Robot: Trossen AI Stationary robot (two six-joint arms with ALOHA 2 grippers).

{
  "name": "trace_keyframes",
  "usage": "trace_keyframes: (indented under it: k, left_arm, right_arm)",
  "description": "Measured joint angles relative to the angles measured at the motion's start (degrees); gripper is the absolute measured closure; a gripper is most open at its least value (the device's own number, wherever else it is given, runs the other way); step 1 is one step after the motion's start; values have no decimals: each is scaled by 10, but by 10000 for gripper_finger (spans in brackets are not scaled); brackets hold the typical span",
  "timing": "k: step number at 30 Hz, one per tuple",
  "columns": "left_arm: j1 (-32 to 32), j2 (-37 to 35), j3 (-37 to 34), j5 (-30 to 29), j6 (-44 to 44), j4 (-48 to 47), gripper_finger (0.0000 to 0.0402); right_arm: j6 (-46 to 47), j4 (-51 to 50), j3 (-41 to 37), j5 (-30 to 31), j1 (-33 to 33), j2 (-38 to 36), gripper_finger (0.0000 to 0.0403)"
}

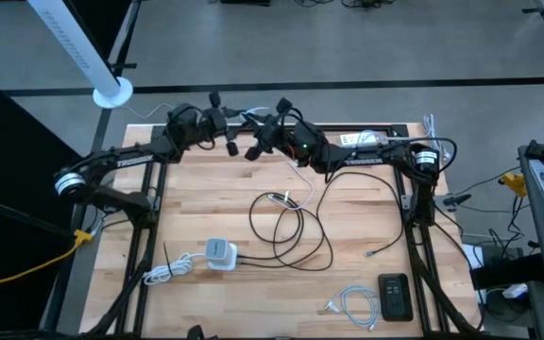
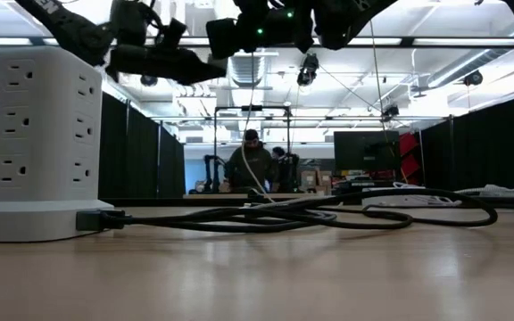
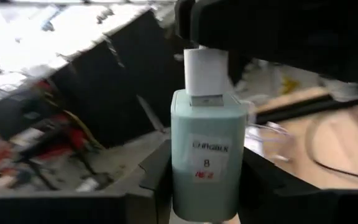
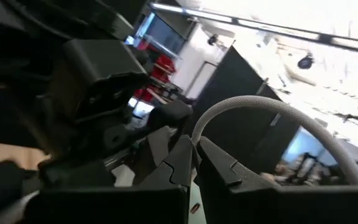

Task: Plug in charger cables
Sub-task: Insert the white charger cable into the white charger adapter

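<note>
The white plug [image 3: 206, 70] of a charger cable sits seated in the top port of a pale green charger block [image 3: 205, 158], its long axis in line with the block's long axis. The left gripper [image 3: 201, 186] is closed on the block's lower body, one finger on each side, and holds it raised above the back of the table [image 1: 206, 189]. The right gripper [image 4: 194, 163] meets it there, jaws pinched nearly shut on a grey-white cable [image 4: 278, 118] that arcs away from the fingertips. In the high view the two grippers are just beside each other, left gripper [image 1: 225, 127], right gripper [image 1: 264, 132]. The seating direction therefore runs along the block's axis, toward the left jaws.

Remaining cables lie on the table: a long black cable [image 1: 300, 231] looped at centre, a white coil [image 1: 355, 304] near the front edge. The white tower strip [image 2: 43, 143] stands apart.
</note>
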Motion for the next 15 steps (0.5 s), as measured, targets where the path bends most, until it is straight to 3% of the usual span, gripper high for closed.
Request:
trace_keyframes:
  k: [6, 10, 15]
  left_arm:
    - [26, -17, 56, 86, -64, -140, 292]
    - [27, -3, 102, 95, -75, -232, 292]
    - [26, 5, 117, 97, -72, -260, 293]
  right_arm:
    - [53, -25, 2, -33, -10, -9, 403]
    - [89, -52, 2, -34, -16, -10, 403]
    - [117, -81, 3, -33, -19, -11, 403]
